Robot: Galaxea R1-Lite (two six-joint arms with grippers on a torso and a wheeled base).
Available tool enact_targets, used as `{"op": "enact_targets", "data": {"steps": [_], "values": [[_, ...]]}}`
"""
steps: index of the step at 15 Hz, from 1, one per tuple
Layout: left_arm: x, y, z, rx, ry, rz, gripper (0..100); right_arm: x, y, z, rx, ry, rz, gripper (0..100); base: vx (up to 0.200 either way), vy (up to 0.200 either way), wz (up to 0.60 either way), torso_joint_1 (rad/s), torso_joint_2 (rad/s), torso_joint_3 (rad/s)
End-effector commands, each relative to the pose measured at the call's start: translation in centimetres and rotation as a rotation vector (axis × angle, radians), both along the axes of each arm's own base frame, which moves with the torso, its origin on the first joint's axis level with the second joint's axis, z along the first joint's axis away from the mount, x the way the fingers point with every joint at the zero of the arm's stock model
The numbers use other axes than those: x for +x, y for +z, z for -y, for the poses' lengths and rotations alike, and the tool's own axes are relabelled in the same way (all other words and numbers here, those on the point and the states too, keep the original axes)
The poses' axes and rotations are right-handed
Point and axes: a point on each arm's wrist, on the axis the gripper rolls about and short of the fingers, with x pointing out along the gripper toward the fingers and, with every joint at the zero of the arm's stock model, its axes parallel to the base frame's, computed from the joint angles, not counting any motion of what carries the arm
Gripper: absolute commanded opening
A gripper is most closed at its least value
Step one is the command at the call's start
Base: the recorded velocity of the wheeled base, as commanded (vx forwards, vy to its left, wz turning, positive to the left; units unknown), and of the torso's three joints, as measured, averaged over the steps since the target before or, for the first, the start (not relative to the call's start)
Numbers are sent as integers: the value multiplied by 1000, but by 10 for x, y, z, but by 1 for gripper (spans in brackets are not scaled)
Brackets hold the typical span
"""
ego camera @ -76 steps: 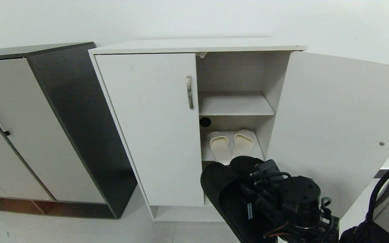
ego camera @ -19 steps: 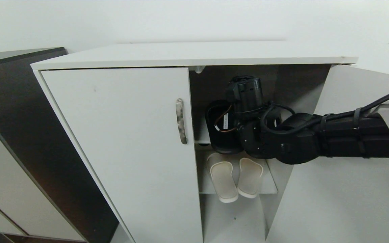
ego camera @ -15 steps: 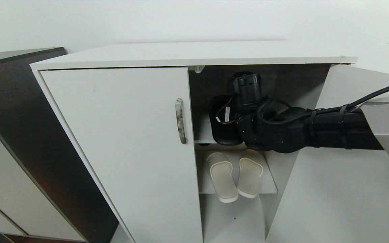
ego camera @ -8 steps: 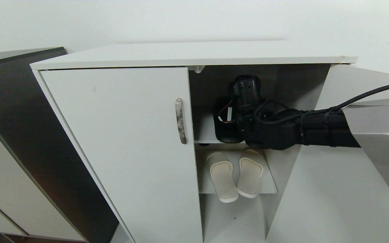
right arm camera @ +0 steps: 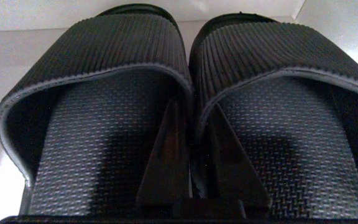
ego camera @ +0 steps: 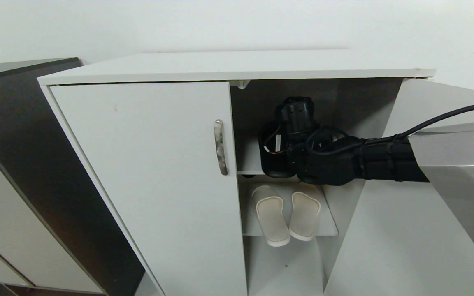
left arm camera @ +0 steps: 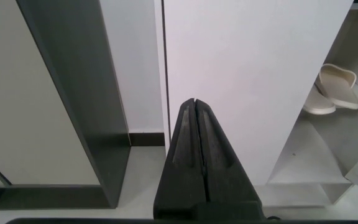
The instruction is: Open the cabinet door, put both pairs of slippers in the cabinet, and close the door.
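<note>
Right end effector (right arm camera: 192, 118) narrow, pinching the black slippers (right arm camera: 123, 50) together on the upper cabinet shelf (ego camera: 247, 160); left end effector (left arm camera: 194, 106) pressed together, empty.

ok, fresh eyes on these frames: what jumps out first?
The right gripper is the eye-catcher. It is pinched on the touching inner sides of the black slippers, deep in the upper compartment of the white cabinet, past the open right door. The white slippers lie side by side on the shelf below, their near ends poking past its front edge.
</note>
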Motion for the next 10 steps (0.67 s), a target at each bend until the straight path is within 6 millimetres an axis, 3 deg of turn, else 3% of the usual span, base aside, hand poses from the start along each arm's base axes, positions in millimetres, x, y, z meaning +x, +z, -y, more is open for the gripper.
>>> {"op": "enact_targets", "data": {"steps": [1, 6, 7, 10], "values": [[0, 0, 0, 0, 1, -1, 0, 1, -2, -1, -2, 0, -3, 0, 0, 0, 0, 0, 0, 0], [0, 0, 0, 0, 1, -1, 0, 1, -4, -1, -6, 0, -8, 0, 0, 0, 0, 0, 0, 0], [0, 0, 0, 0, 1, -1, 0, 1, -5, -1, -9, 0, -11, 100, 0, 0, 0, 0, 0, 0], [0, 0, 0, 0, 1, -1, 0, 0, -7, 0, -16, 0, -20, 100, 0, 0, 0, 0, 0, 0]]}}
